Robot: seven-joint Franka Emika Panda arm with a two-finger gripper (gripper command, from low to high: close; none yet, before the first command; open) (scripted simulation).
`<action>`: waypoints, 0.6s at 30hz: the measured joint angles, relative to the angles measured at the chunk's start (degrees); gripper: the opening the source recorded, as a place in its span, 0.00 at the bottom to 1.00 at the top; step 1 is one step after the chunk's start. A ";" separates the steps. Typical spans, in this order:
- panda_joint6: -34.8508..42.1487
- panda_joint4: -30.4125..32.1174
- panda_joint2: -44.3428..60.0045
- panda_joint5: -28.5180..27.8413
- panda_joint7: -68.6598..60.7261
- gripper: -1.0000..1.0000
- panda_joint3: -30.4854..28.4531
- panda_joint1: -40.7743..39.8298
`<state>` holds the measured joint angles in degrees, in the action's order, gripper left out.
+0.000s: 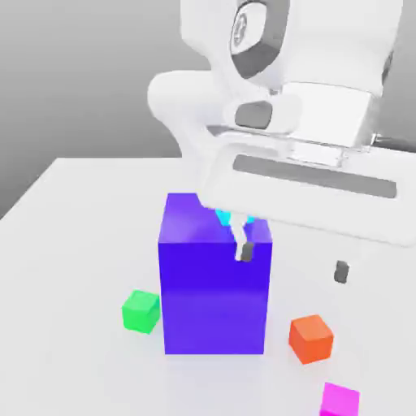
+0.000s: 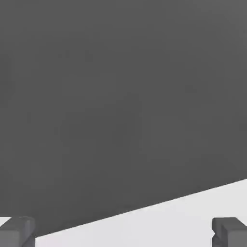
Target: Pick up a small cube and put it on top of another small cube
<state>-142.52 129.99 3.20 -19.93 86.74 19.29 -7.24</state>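
Observation:
The small magenta cube (image 1: 339, 400) lies on the white table near the front edge, at the exterior view's right. The small green cube (image 1: 141, 311) rests on the table just left of a big blue-purple block (image 1: 214, 275). My gripper (image 1: 292, 262) hangs open above the table, its fingertips (image 1: 245, 252) wide apart, one in front of the block's upper right corner, the other to the right of the block. Nothing sits between them. In the hand view my gripper (image 2: 123, 232) has both dark pads (image 2: 17, 231) at the frame's edges, far apart, facing a grey background and a strip of table.
A small orange-red cube (image 1: 311, 339) lies right of the big block, between it and the magenta cube. A small cyan cube (image 1: 225, 217) sits on the block's top. The white table (image 1: 65, 244) stretches open at the exterior view's left.

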 joint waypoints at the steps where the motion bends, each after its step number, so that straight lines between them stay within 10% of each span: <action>1: -0.56 -0.04 1.94 -0.36 1.39 0.50 0.02 0.43; 14: -12.29 -1.50 25.51 -0.37 13.39 0.50 -1.37 6.73; 15: -13.77 -1.99 27.49 -1.22 14.06 0.00 -2.71 7.88; 18: -13.83 -1.99 27.49 -1.21 14.05 0.00 -2.70 7.88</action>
<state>-156.34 128.00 30.69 -21.14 100.79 16.58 0.64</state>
